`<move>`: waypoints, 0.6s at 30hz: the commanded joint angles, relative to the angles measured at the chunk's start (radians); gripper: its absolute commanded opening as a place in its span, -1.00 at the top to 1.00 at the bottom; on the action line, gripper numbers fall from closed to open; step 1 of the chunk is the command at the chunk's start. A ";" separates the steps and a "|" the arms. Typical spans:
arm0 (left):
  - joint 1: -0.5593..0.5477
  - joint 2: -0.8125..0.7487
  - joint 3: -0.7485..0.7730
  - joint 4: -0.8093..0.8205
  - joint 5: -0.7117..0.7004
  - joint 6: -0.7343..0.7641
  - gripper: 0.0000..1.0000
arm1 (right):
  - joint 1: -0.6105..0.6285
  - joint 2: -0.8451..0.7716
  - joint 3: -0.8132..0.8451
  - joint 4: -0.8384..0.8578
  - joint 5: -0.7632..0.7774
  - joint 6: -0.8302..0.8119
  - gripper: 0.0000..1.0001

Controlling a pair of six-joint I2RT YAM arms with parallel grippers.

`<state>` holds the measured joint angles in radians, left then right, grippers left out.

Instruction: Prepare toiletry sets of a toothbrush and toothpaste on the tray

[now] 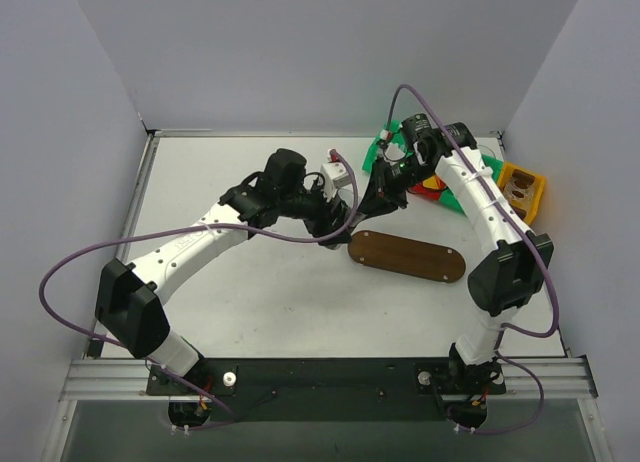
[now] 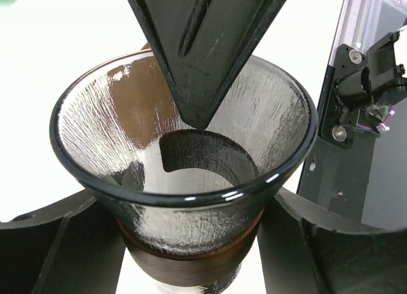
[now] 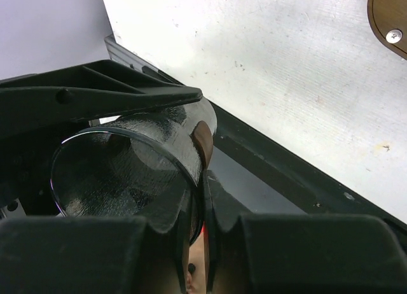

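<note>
The left fingers [image 2: 203,52] are clamped around the outside of a clear cup [image 2: 184,179], one finger on each side, at the left end of the tray [image 1: 407,255], which lies right of centre on the worktop [image 1: 250,292]. The right fingers [image 3: 95,100] grip the same clear cup [image 3: 121,173].

You will find no legible text, label, brand, number or sign in any of the 3 views. A faint grey mark on the white link of the left arm [image 1: 188,244] is too small to read. The tray [image 1: 406,255], the clear cup [image 2: 191,224] and the bins [image 1: 520,187] show no readable marking.
</note>
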<state>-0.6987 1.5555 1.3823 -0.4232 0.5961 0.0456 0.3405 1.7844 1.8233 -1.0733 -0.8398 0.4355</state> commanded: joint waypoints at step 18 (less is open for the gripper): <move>0.182 -0.133 0.058 0.060 0.025 -0.156 -0.80 | -0.064 -0.141 -0.107 0.331 0.185 0.316 1.00</move>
<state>-0.5495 1.4517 1.4391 -0.4011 0.5781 -0.0692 0.2745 1.7092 1.7142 -0.8318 -0.6487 0.6846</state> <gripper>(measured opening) 0.898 0.043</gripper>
